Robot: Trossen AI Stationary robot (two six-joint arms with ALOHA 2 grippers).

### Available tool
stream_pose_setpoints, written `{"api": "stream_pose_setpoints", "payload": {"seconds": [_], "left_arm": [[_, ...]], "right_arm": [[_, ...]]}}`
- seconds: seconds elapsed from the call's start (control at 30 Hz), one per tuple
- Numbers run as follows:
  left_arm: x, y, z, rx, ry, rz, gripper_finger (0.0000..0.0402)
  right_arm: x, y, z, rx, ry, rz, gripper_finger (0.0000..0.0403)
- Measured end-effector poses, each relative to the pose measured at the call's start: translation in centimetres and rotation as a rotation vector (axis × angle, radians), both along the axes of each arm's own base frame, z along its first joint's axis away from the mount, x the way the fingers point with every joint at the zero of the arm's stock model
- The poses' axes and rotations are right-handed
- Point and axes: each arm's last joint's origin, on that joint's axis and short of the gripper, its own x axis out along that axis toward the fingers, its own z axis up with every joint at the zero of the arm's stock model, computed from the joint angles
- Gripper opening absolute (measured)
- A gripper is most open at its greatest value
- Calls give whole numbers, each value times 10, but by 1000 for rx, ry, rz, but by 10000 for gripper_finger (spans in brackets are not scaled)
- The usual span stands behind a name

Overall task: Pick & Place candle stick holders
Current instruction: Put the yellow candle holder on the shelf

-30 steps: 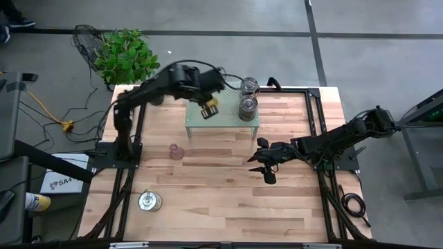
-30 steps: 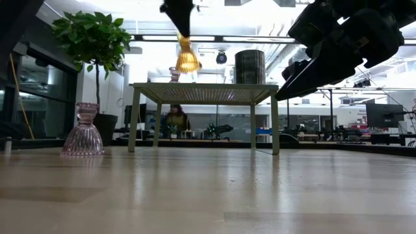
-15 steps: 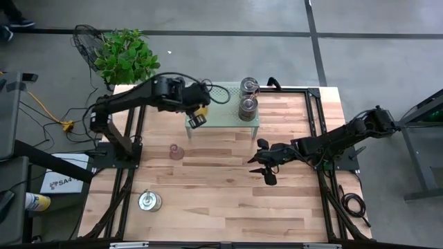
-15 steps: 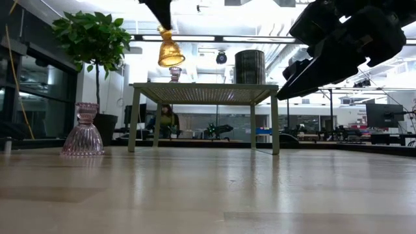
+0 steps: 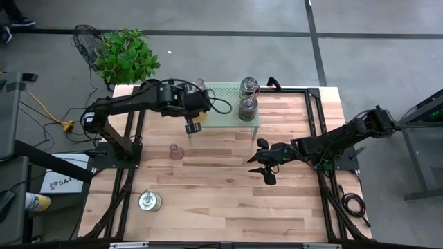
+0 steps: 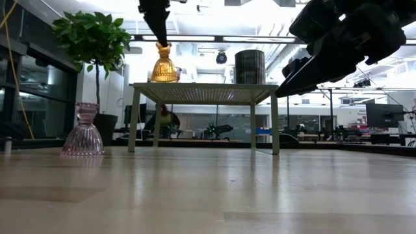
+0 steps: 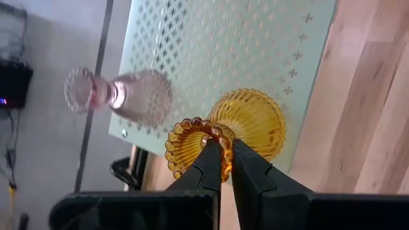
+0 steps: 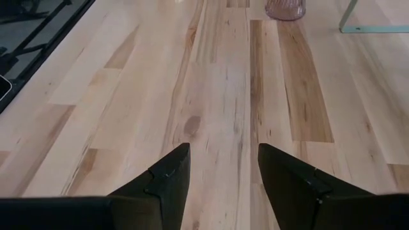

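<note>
Over the wooden table (image 5: 228, 187), I'm seeing my left gripper (image 7: 227, 155), clenched on the amber holder (image 6: 164, 67), lowering it toward the stand's (image 5: 225, 114) left corner; right gripper (image 8: 220, 167) idling open.

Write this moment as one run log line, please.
left gripper: shut on amber holder, at raised stand edge | right gripper: jaws open, empty, above table

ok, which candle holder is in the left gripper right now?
The amber glass holder, pinched at its rim by the left gripper; the pink holder on the stand sits free.
</note>
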Motion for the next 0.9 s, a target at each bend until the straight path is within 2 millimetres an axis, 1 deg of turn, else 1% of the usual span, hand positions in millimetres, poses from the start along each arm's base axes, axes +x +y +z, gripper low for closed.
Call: {"api": "stream_pose_setpoints", "payload": {"seconds": [0.23, 0.33, 0.53, 0.8, 0.9], "left_arm": [[-5, 20, 0, 21, 85, -98, 7], [-5, 32, -3, -20, 93, -125, 7], [-11, 50, -3, -32, 100, -101, 7], [-13, 61, -2, -59, 69, -86, 7], [-13, 62, -3, -61, 65, -78, 7]], "right_arm": [[0, 0, 0, -1, -1, -1, 179], [0, 0, 0, -1, -1, -2, 179], [0, 0, 0, -3, 1, -1, 179], [0, 0, 0, -4, 3, 0, 179], [0, 0, 0, -4, 3, 0, 179]]}}
